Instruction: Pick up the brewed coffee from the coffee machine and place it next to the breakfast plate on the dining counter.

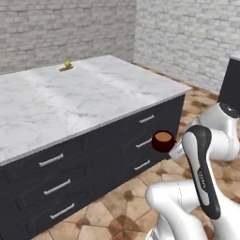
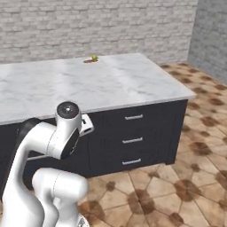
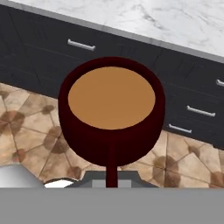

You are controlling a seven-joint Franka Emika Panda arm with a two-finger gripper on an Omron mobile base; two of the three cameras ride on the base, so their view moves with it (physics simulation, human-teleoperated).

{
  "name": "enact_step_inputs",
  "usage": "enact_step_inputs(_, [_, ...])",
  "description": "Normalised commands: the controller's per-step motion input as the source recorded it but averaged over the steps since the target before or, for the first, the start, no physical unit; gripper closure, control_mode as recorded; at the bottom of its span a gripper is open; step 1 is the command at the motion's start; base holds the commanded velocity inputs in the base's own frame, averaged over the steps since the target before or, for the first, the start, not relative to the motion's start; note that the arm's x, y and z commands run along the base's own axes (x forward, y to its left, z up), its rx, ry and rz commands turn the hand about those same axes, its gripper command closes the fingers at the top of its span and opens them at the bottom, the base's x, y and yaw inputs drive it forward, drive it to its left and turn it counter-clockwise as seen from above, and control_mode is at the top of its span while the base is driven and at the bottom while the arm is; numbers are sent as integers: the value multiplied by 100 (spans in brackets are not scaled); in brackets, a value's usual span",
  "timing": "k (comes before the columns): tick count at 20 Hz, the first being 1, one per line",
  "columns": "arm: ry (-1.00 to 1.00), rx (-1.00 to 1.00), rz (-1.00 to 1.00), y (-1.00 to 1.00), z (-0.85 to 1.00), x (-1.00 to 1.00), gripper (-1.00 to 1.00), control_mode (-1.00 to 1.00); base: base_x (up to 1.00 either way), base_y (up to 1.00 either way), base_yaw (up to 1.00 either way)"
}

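Worktop point(image 1: 70, 101): big white marble slab with grey veins, takes up the left and middle of the left base view. It sits on dark drawers point(image 1: 56, 187) with silver bar handles. This looks like the drawer side of the island.
Far edge of it: there's a tiny green thing point(image 1: 67, 63) with a bit of brown next to it, way back near the brick wall point(image 1: 65, 28). Too small to say what it actually is.
Floor point(image 1: 122, 211): brown patterned tiles.
Mug point(image 1: 162, 141): dark red, full of brown coffee, up in the air in front of the drawer fronts, below the level of the top and over the floor. Upright, liquid looks level.
Handle: in the hand view the mug point(image 3: 111, 113) is dead centre, handle pointing back toward the camera.
Gripper point(image 1: 174, 149): right behind the mug on the arm side, looks clamped on the handle side. The fingertips themselves are hidden, so I can't tell how wide the jaws are.
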Motion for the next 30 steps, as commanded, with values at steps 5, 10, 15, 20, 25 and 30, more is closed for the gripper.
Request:
enact_step_inputs(5, [0, 0, 0, 0, 0, 0, 100, 100, 12, -100, 12])
enact_step_inputs(10, [0, 0, 0, 0, 0, 0, 100, 100, 38, -100, 2])
enact_step_inputs(15, [0, 0, 0, 0, 0, 0, 100, 100, 71, -100, 0])
enact_step_inputs(20, [0, 0, 0, 0, 0, 0, 100, 100, 82, -100, 0])
enact_step_inputs(25, [0, 0, 0, 0, 0, 0, 100, 100, 96, -100, 1])
enact_step_inputs(30, [0, 0, 0, 0, 0, 0, 100, 100, 100, -100, 3])
